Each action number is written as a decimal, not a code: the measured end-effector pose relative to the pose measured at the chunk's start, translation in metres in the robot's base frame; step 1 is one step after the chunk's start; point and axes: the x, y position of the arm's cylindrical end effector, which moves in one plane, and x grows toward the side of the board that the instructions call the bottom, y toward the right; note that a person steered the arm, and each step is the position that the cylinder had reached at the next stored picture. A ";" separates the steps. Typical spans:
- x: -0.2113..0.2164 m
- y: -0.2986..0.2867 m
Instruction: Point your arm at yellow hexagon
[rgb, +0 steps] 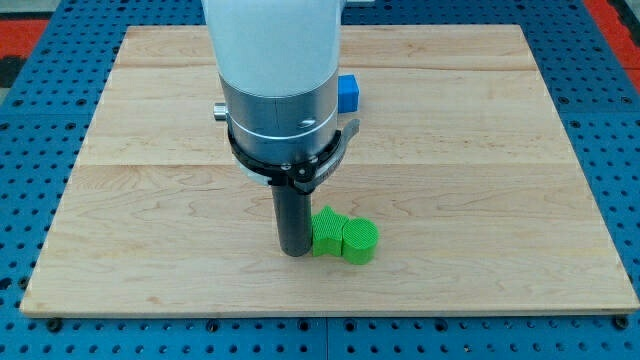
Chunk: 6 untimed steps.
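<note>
No yellow hexagon shows in the camera view; the arm's wide body may hide it. My tip (295, 251) rests on the wooden board (480, 200) near the view's bottom centre. It touches the left side of a green star-like block (325, 231). A green round block (361, 241) sits right against that block on its right. A blue block (348, 94) peeks out from behind the arm at the view's upper middle.
The board lies on a blue perforated table (30, 150). The white and grey arm body (275, 90) covers the board's upper middle and hides what lies behind it.
</note>
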 end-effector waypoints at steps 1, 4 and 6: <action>0.000 0.000; -0.062 0.001; -0.108 0.002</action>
